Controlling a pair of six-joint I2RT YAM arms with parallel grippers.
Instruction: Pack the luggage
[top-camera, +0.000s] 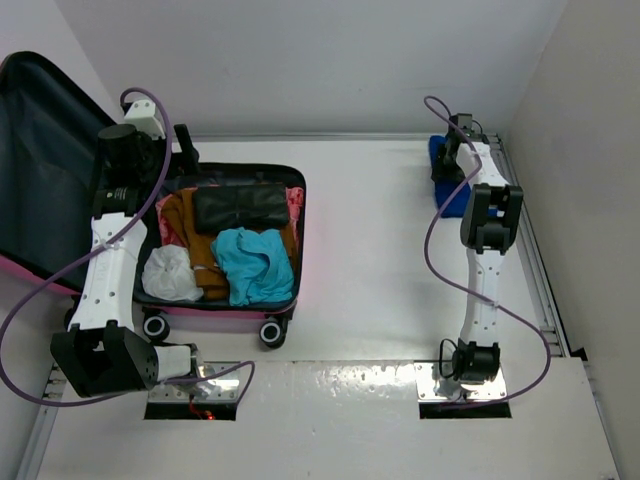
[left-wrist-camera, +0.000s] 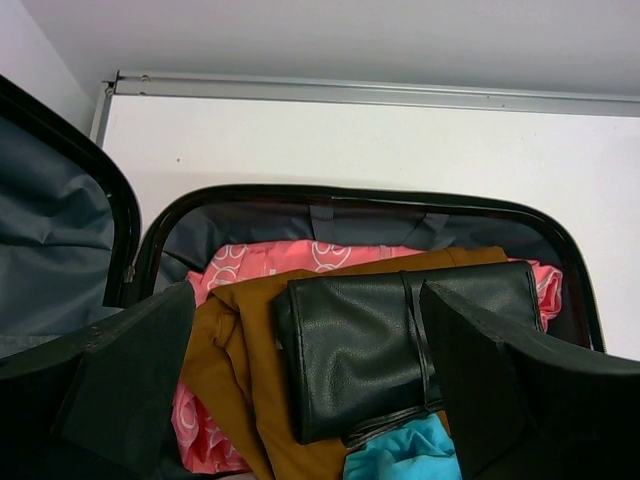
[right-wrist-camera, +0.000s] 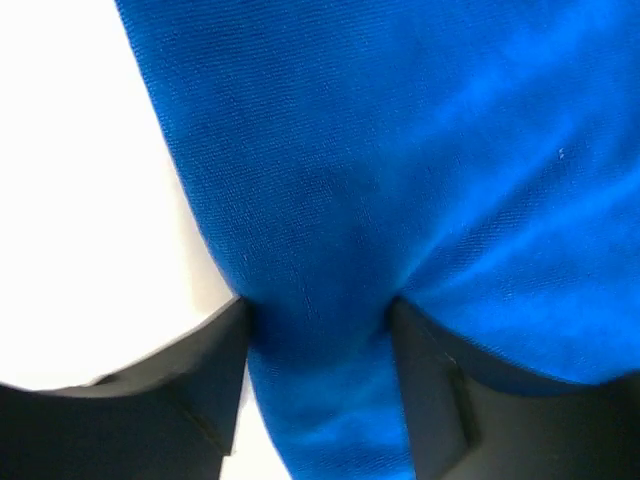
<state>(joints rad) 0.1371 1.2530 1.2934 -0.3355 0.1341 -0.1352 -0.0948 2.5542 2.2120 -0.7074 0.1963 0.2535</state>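
Observation:
The luggage (top-camera: 235, 316) lies open at the left, a pink hard shell with its dark-lined lid (top-camera: 40, 170) leaning back. Inside it lie a black pouch (top-camera: 240, 208), a brown garment (top-camera: 180, 215), a teal cloth (top-camera: 255, 262) and a white bundle (top-camera: 170, 272). My left gripper (top-camera: 180, 150) hangs open over the case's back-left corner; in the left wrist view its fingers flank the black pouch (left-wrist-camera: 360, 340) without touching it. At the far right my right gripper (top-camera: 445, 160) is down on a blue cloth (top-camera: 453, 203), whose fabric (right-wrist-camera: 400, 150) is bunched between the fingers (right-wrist-camera: 318, 320).
A metal rail (top-camera: 530, 240) runs along the table's back edge, close behind the blue cloth, and the back wall stands just beyond it. The luggage's wheels (top-camera: 272, 332) point toward the arm bases. White tabletop (top-camera: 370, 260) lies between the case and the right arm.

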